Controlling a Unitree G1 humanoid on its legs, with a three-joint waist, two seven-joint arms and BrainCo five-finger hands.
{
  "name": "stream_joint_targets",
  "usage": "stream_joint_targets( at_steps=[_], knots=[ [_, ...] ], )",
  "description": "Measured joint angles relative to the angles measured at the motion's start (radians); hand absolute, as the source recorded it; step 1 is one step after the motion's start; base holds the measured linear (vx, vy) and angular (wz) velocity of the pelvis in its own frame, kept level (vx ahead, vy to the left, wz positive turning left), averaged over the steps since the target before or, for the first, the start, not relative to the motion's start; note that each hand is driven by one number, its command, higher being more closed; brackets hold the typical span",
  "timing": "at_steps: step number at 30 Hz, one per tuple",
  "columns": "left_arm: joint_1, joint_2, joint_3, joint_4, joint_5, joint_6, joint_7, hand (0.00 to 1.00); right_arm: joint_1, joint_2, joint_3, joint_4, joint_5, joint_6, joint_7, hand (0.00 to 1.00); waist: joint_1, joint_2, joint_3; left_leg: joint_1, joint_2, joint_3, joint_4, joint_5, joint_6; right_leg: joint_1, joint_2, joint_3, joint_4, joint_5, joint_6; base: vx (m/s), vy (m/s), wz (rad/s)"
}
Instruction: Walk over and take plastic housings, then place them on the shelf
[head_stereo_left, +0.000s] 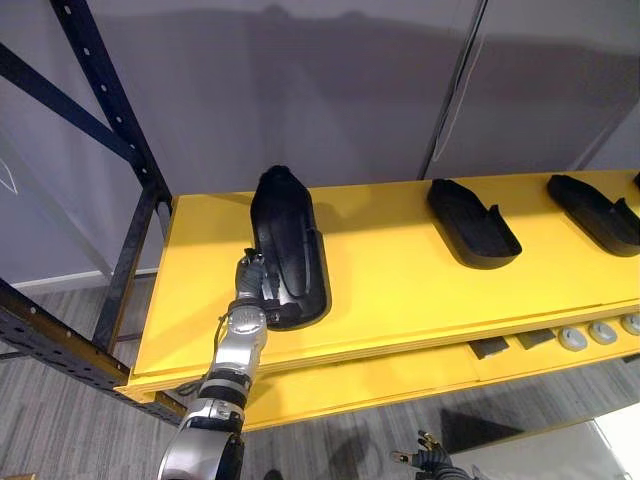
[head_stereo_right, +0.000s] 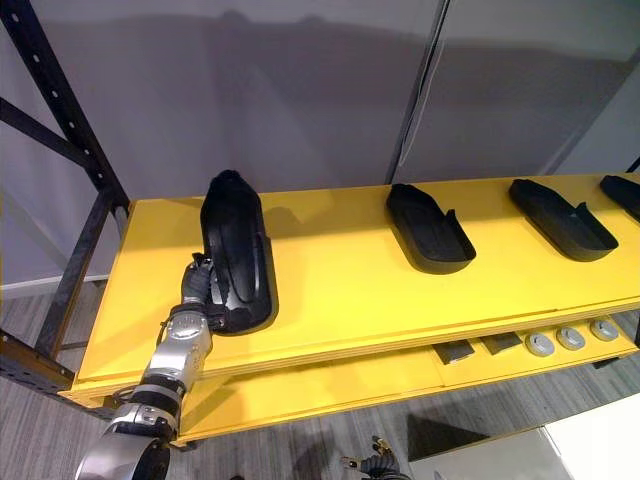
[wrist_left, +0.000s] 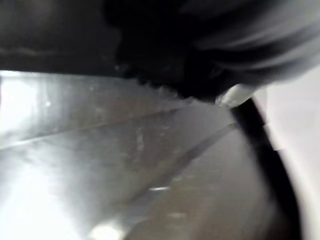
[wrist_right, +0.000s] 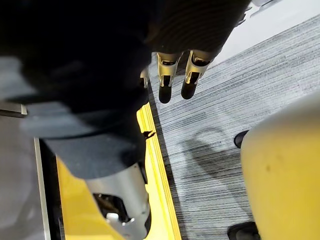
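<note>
A long black plastic housing (head_stereo_left: 285, 240) lies on the yellow shelf (head_stereo_left: 400, 290), its narrow end pointing at the back wall. My left hand (head_stereo_left: 250, 282) reaches up from the lower left and holds the housing's near left edge, fingers curled against it. The left wrist view gives a dark, blurred close-up of the housing (wrist_left: 200, 45). My right hand (wrist_right: 172, 75) hangs low beside me over the grey floor with its fingers relaxed and holding nothing; its fingers (head_stereo_left: 428, 460) also show below the shelf's front edge.
Two more black housings (head_stereo_left: 473, 222) (head_stereo_left: 595, 212) lie further right on the shelf, and a third (head_stereo_right: 622, 190) sits at the far right edge. Small round parts (head_stereo_right: 555, 340) rest on the lower yellow board. A dark rack upright (head_stereo_left: 110, 110) stands at the left.
</note>
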Motion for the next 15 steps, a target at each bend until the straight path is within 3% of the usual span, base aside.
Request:
stream_joint_targets(
  at_steps=[15],
  knots=[
    [-0.05, -0.01, 0.035, 0.011, -0.023, 0.003, 0.044, 0.0, -0.008, 0.002, -0.001, 0.012, 0.0, 0.0, 0.002, 0.0, -0.001, -0.006, 0.004, 0.004, -0.005, 0.001, 0.001, -0.003, 0.006, 0.024, -0.003, -0.003, -0.017, 0.003, 0.005, 0.02, -0.002, 0.0]
  ],
)
